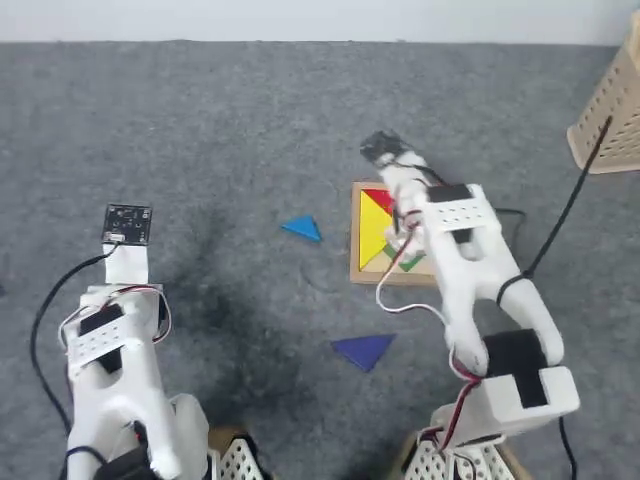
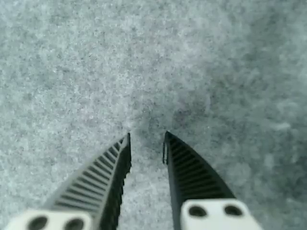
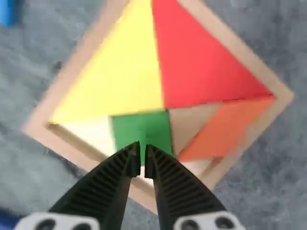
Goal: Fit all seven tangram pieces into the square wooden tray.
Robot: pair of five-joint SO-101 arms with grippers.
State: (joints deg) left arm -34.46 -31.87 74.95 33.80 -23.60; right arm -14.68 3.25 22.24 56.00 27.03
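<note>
The square wooden tray lies right of centre on the grey felt worktop. It holds a large yellow triangle, a large red triangle, a green square and an orange piece, with gaps bare. The right hand hangs over it, pinched almost closed and empty, its tips at the green square, probably to nudge it flush. A light blue triangle lies left of the tray and a dark blue triangle nearer. The left hand, narrowly parted and empty, idles over bare felt at the left.
</note>
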